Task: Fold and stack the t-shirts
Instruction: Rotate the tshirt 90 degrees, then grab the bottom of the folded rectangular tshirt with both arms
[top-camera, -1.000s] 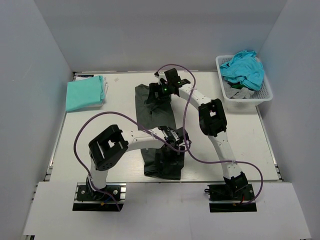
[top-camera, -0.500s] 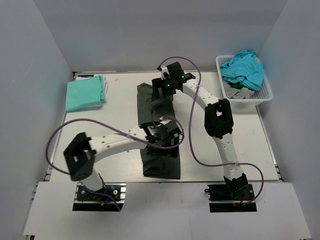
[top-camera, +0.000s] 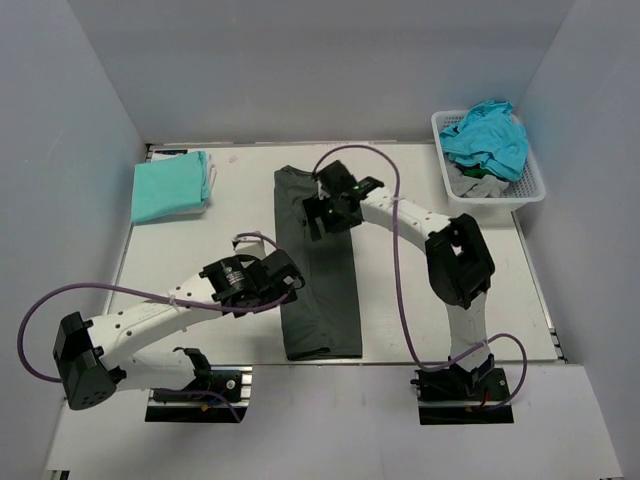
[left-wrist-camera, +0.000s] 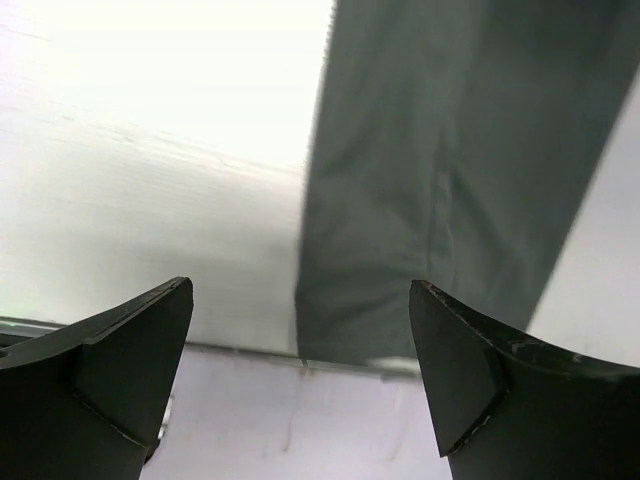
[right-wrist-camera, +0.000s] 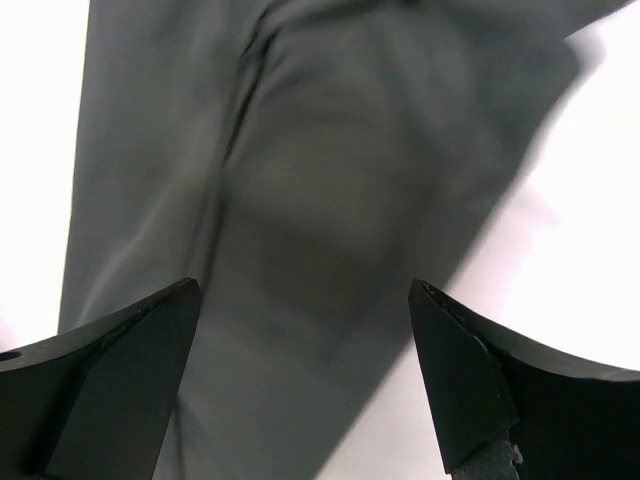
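Note:
A dark charcoal-grey t-shirt (top-camera: 320, 290) lies flat in the middle of the table, folded into a long narrow strip running from far to near. My left gripper (top-camera: 287, 275) hovers open at the strip's left edge. The left wrist view shows the shirt's near end (left-wrist-camera: 450, 170) ahead of it, with nothing between the fingers (left-wrist-camera: 140, 340). My right gripper (top-camera: 322, 215) hangs open over the strip's far half. Only grey cloth (right-wrist-camera: 300, 200) lies below its empty fingers (right-wrist-camera: 470, 370). A folded mint-green t-shirt (top-camera: 170, 186) rests at the far left.
A white lattice basket (top-camera: 532, 178) stands at the far right, holding crumpled teal (top-camera: 487, 138) and grey (top-camera: 478, 182) shirts. The table's near edge (left-wrist-camera: 250, 350) runs just beyond the strip's end. Purple cables loop over both arms.
The left arm has drawn back leftward off the shirt, its elbow swinging far left. The right gripper has come nearer along the strip. The dark shirt now lies uncovered and flatter.

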